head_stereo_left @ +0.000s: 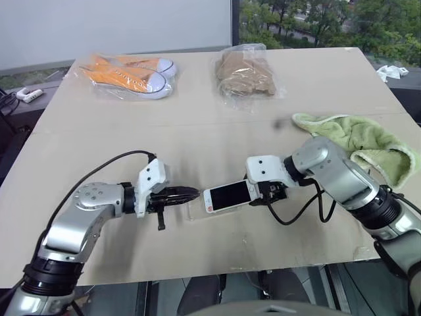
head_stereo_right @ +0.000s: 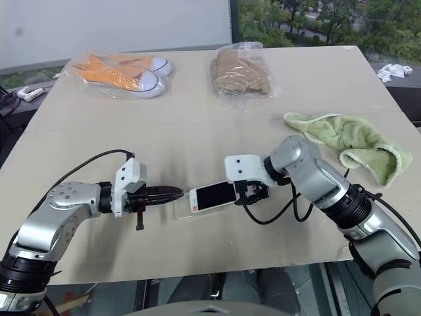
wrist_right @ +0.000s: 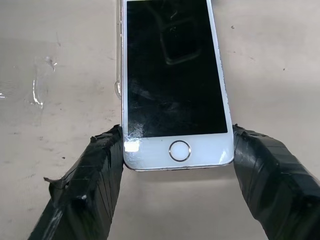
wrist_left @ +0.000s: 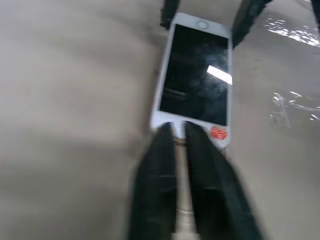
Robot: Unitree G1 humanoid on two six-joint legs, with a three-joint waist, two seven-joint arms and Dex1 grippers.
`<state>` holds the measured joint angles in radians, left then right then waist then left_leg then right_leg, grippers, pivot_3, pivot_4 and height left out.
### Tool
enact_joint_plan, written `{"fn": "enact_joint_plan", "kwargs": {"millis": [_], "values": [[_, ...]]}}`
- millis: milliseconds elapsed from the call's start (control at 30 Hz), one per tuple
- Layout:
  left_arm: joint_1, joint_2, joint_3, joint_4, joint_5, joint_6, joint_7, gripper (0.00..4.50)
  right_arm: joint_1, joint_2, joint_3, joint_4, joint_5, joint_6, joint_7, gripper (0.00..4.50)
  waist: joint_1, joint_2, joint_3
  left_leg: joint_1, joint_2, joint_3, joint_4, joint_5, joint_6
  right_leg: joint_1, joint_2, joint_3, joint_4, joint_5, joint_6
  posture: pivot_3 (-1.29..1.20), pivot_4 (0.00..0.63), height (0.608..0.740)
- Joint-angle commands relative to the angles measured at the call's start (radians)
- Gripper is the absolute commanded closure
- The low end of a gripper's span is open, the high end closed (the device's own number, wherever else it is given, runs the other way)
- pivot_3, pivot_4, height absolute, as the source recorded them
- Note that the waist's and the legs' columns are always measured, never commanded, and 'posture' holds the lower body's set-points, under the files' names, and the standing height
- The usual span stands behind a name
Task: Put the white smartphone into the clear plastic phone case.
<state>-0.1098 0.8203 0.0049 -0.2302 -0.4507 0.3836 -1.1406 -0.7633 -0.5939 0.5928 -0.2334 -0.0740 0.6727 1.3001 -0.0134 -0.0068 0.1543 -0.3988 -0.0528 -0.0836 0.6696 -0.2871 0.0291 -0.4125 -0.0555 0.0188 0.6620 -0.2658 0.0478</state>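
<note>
The white smartphone has a black screen and lies near the table's front edge, screen up. My right gripper is shut on its home-button end, one taped finger against each long side. The clear plastic phone case lies flat under the phone's other end, and its thin rim shows along the phone's side. My left gripper is shut, with its tips right at that far end of the phone. I cannot tell whether it pinches the case's edge.
Orange sneakers in a clear bag and a bagged brown item sit at the back of the table. A green towel lies at the right. The table's front edge runs just below the grippers.
</note>
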Motion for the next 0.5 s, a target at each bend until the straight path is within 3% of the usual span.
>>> {"fn": "enact_joint_plan", "kwargs": {"millis": [33, 500], "values": [[-0.023, -0.022, -0.037, 0.013, 0.038, -0.049, -0.004, 4.44, -0.028, 0.000, 0.011, -0.021, -0.002, 0.026, -0.003, 1.58, -0.001, 0.000, 0.000, 0.000, 0.000, 0.000, 0.000, 0.000, 0.000, 0.000, 0.000, 0.000, 0.000, 0.000, 0.000, 0.00, 0.150, 0.740], [-0.092, -0.103, -0.179, 0.073, 0.137, -0.069, -0.002, 4.44, -0.051, 0.014, 0.064, -0.023, -0.008, 0.073, -0.025, 1.58, -0.003, -0.001, -0.001, 0.000, 0.000, 0.000, 0.001, 0.000, 0.000, 0.000, 0.000, 0.000, 0.001, 0.000, 0.000, 0.00, 0.150, 0.740]]}}
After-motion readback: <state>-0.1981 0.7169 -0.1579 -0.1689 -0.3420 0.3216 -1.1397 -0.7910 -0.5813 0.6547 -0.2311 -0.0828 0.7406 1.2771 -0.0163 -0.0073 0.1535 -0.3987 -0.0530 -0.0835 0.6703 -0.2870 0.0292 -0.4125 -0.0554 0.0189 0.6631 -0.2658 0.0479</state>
